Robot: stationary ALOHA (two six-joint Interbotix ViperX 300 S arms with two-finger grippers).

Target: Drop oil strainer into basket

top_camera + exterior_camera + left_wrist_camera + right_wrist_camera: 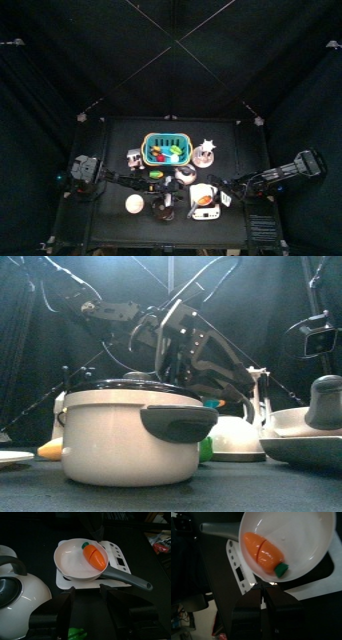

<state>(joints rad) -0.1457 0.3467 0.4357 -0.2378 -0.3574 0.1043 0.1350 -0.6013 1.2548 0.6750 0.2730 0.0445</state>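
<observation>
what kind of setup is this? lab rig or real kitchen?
Looks like a lab rig, not a kitchen: a small black table penned in by black curtains, laid with toy kitchenware, such as a white pan holding a toy carrot and a teal basket.

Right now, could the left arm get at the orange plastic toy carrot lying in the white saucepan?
Probably yes. The orange plastic toy carrot lies uncovered in the open white saucepan, just ahead of the left gripper, whose fingers stand apart. Nothing sits between them; the white kettle is off to one side.
</observation>
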